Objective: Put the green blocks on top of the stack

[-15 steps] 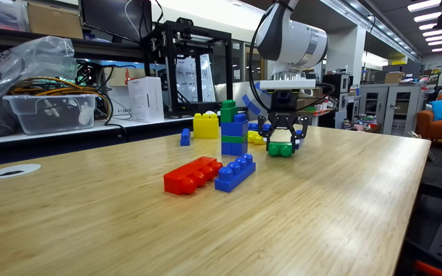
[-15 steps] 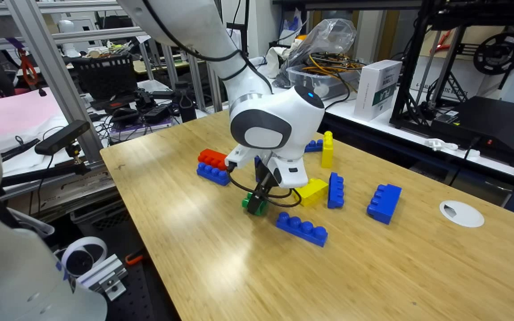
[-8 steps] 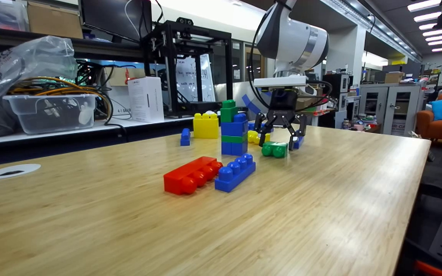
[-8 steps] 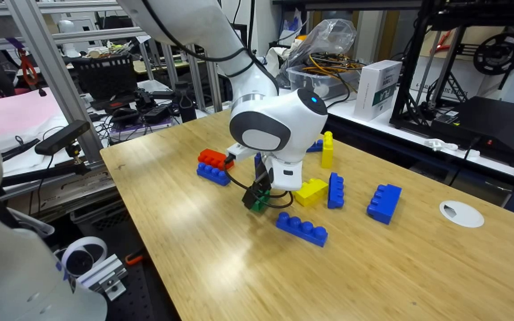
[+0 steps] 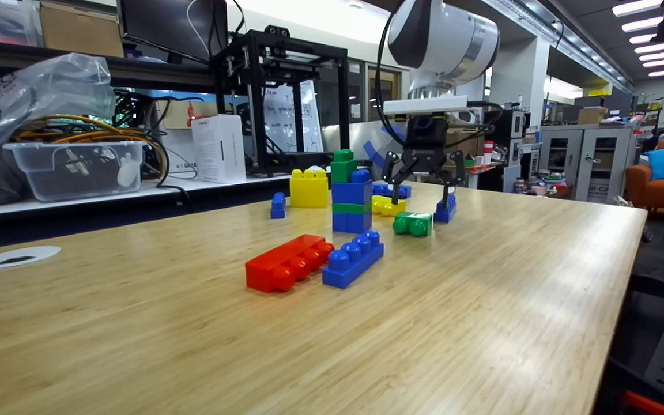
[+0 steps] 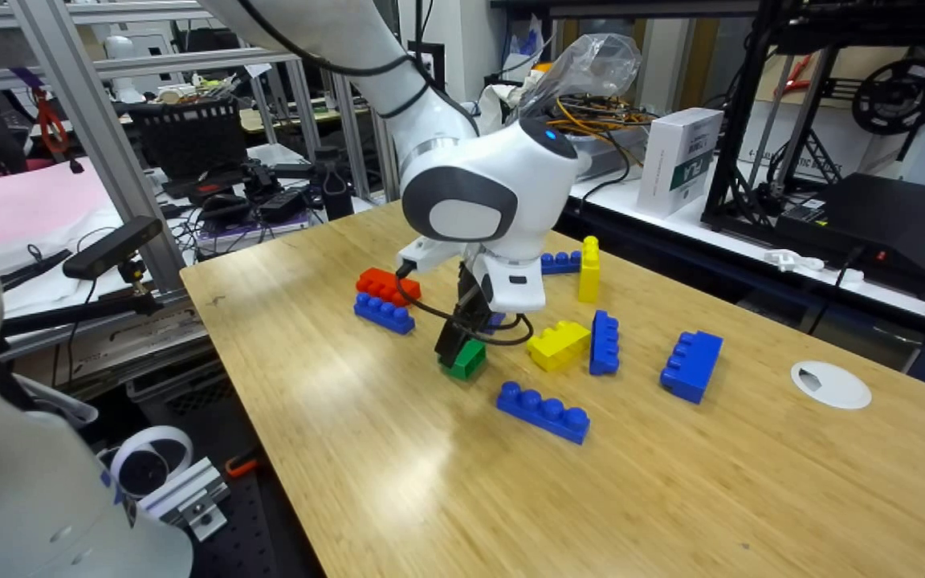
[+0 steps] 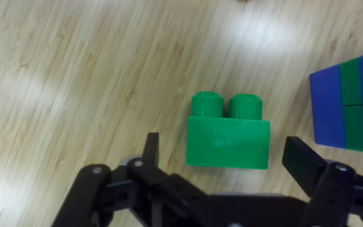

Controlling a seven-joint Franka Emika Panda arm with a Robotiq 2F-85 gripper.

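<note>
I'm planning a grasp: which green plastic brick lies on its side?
The loose green plastic brick, studs pointing sideways; the others sit in the upright blue and green stack.

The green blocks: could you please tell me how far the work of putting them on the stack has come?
Looks done: a small green block sits on top of the stack. In hand: nothing is gripped; the open jaws hang close to a loose green block, which lies on its side on the table. Left, it seems: grip that loose block, lift it and set it on top.
</note>
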